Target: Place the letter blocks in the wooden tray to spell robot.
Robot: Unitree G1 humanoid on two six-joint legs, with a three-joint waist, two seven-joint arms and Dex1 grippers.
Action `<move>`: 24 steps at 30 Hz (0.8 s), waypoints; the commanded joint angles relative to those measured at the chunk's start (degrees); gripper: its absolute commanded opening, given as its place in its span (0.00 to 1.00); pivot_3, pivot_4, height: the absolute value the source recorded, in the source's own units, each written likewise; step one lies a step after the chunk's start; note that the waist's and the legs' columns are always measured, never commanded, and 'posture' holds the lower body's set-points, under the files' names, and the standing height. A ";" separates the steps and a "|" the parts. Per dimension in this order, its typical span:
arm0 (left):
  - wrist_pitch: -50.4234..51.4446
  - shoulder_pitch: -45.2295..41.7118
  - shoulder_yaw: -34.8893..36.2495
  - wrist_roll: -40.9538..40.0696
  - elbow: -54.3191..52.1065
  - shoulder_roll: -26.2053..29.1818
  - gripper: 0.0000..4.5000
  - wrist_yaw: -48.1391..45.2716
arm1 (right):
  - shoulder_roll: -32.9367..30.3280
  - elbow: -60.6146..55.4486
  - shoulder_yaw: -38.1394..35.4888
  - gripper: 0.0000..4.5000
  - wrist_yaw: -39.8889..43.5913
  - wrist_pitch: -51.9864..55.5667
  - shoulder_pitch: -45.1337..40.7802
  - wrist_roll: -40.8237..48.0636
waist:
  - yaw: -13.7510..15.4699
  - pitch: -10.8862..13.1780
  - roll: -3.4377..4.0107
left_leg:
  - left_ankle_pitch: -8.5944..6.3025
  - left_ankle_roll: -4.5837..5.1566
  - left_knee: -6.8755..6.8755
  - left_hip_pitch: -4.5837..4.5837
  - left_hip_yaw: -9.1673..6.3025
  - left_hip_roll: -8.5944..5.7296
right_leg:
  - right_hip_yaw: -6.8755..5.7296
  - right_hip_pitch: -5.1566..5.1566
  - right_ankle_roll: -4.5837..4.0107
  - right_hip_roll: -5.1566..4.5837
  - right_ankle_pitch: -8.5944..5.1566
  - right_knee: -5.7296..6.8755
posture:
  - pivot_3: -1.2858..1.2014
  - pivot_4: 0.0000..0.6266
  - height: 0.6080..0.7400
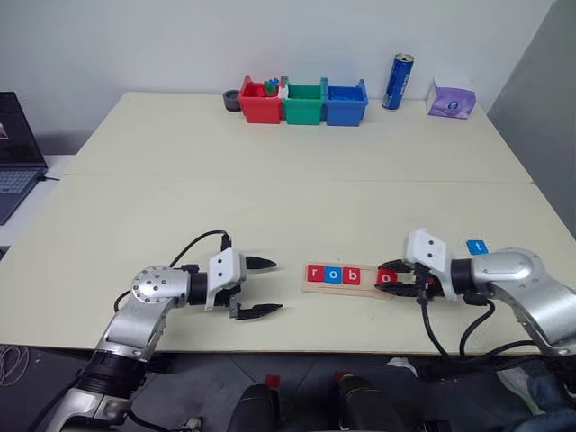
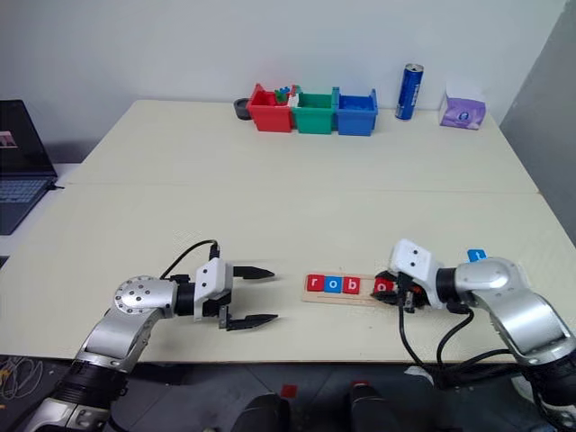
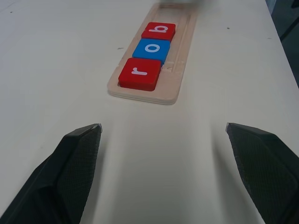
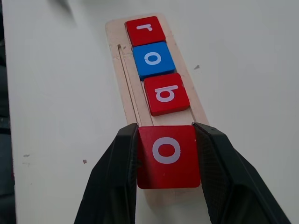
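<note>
The wooden tray (image 1: 342, 289) lies near the table's front edge, between my two arms. Three letter blocks sit in its groove: red r (image 1: 315, 274), blue o (image 1: 333, 274) and red b (image 1: 352, 275). My right gripper (image 4: 167, 135) is shut on a red o block (image 4: 168, 156), holding it over the tray's free end just past the b (image 4: 166, 93). A blue t block (image 1: 477, 247) lies on the table behind my right forearm. My left gripper (image 1: 261, 288) is open and holds nothing, a short way left of the tray, pointing at the r end (image 3: 139, 73).
Red (image 1: 261, 101), green (image 1: 304, 102) and blue (image 1: 346, 102) plastic bins stand in a row at the table's far edge. A blue can (image 1: 398, 82) and a purple tissue box (image 1: 451, 98) stand to their right. A laptop (image 1: 13, 153) sits off the left side.
</note>
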 commanded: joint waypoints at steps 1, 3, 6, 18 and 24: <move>-0.76 -0.04 0.58 0.03 -0.84 0.12 1.00 0.93 | 0.96 2.75 2.71 0.31 1.05 -3.10 -3.06 -2.98 | 0.03 0.01 -0.01 | 0.00 0.00 0.00 0.00 -0.01 0.00 | 0.00 0.00 0.00 0.00 0.00 0.00 | 0.52 0.24 1.00; -0.63 0.03 0.54 0.00 -1.17 0.07 1.00 1.33 | 2.22 4.17 3.93 0.31 1.07 -3.40 -4.58 -3.59 | 0.00 0.01 -0.01 | 0.00 0.00 0.01 -0.01 0.00 0.00 | -0.02 0.00 0.00 0.00 0.00 0.00 | 0.52 0.24 1.00; -0.35 0.19 0.49 -0.10 -1.73 0.09 1.00 1.70 | 2.90 6.16 5.11 0.31 1.91 -4.03 -6.06 -4.58 | -0.01 0.01 -0.01 | 0.00 0.00 0.00 -0.01 -0.01 0.02 | -0.04 -0.01 -0.07 0.01 0.04 0.02 | 0.52 0.24 1.00; -1.36 2.88 1.50 -0.42 -2.36 1.15 1.00 2.32 | 4.75 9.53 5.63 0.31 4.94 -5.42 -8.64 -5.22 | -0.01 0.01 -0.01 | 0.00 0.00 0.00 0.00 -0.04 0.03 | -0.08 -0.01 -0.21 0.01 0.12 0.03 | 0.52 0.24 1.00; -1.31 2.90 1.51 -0.28 -2.33 1.03 1.00 2.64 | 5.21 10.78 6.09 0.31 5.76 -5.69 -9.53 -5.81 | -0.01 0.01 -0.01 | 0.00 0.00 0.00 0.00 -0.04 0.02 | -0.07 -0.01 -0.22 0.00 0.13 0.03 | 0.52 0.24 1.00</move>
